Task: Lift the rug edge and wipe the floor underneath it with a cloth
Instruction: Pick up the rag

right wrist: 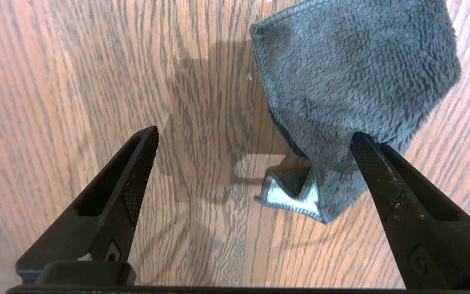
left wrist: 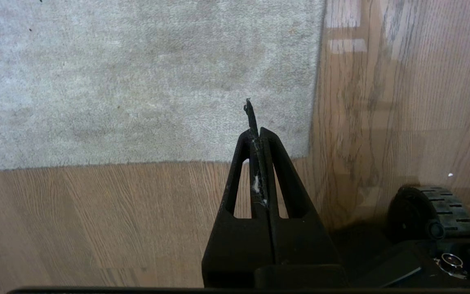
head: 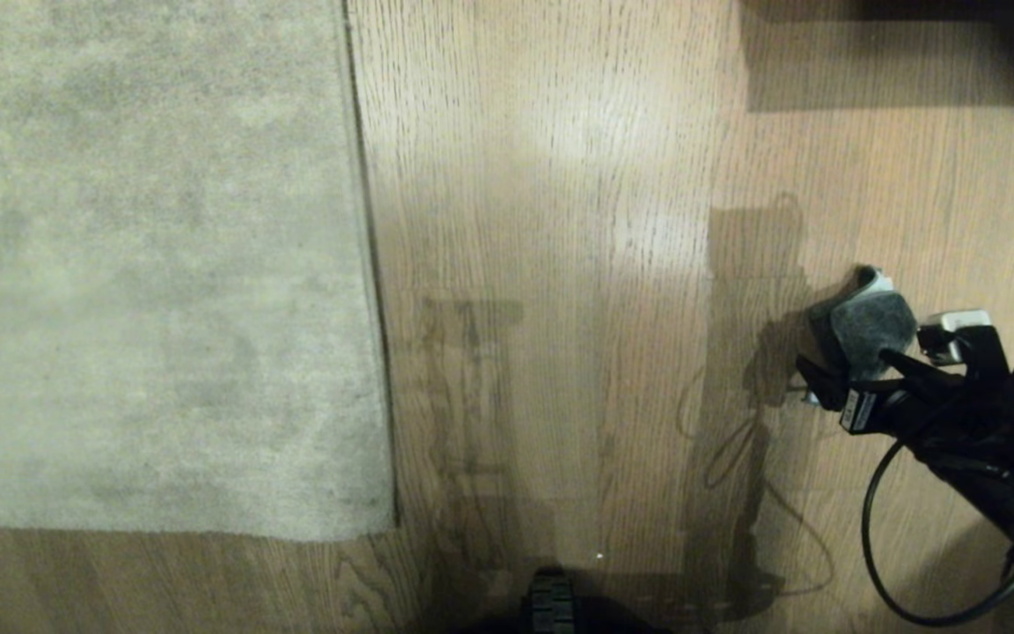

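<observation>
The rug lies flat at the left, its straight rug edge (head: 373,291) running down to a corner (head: 388,524); the same corner (left wrist: 306,153) shows in the left wrist view. Light brown floor (head: 560,264) fills the rest. At the far right, the dark grey cloth (head: 868,328) lies bunched by my right gripper (head: 859,365). In the right wrist view that gripper (right wrist: 255,134) stands open just above the floor (right wrist: 96,61). The cloth (right wrist: 353,69) leans against one fingertip (right wrist: 361,143), not clamped. My left gripper (left wrist: 256,130) is shut, parked above the rug corner.
A black cable (head: 872,546) hangs in a loop from the right arm. My base's wheel (head: 551,603) sits at the bottom centre, also seen as a wheel (left wrist: 431,208) from the left wrist. A dark shadowed band (head: 903,53) crosses the top right.
</observation>
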Robot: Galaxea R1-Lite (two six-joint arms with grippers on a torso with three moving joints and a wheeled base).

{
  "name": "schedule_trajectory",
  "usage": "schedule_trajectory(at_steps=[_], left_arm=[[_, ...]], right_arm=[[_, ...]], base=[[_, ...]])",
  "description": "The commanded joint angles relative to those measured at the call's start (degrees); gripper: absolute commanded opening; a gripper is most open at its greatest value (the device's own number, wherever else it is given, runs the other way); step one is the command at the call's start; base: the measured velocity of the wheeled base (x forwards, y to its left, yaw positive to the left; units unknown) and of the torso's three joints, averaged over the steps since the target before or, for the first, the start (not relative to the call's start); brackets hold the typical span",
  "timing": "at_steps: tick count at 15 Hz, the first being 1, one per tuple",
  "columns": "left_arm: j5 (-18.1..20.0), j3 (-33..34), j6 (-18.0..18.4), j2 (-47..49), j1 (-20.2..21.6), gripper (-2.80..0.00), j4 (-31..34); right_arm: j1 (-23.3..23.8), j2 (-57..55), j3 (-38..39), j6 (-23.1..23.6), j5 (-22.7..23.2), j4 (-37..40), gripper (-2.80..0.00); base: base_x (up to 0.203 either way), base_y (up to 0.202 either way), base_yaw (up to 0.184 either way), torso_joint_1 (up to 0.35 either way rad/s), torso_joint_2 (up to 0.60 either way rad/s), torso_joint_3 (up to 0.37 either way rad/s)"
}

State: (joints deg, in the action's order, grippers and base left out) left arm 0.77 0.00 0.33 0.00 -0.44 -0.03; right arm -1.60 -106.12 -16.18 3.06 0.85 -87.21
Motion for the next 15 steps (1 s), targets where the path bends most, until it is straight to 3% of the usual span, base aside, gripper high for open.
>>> schedule_trajectory(at_steps=[1, 10, 15], left_arm=[[0.0, 0.0, 0.0, 0.0, 0.0, -2.80, -0.1], [0.0, 0.0, 0.0, 0.0, 0.0, -2.80, -0.1], [0.0, 0.0, 0.0, 0.0, 0.0, -2.80, -0.1]], right_arm=[[0.1, -2.2, -1.0, 0.1, -0.1, -2.5, 0.00], [3.0, -8.9, -9.1, 0.6, -0.1, -2.6, 0.00], [3.0, -5.6, -6.9, 1.3, 0.2, -2.1, 0.00]], base=[[0.000, 0.000, 0.000, 0.000, 0.00, 0.000], [0.000, 0.000, 0.000, 0.000, 0.00, 0.000], [0.000, 0.000, 0.000, 0.000, 0.00, 0.000]])
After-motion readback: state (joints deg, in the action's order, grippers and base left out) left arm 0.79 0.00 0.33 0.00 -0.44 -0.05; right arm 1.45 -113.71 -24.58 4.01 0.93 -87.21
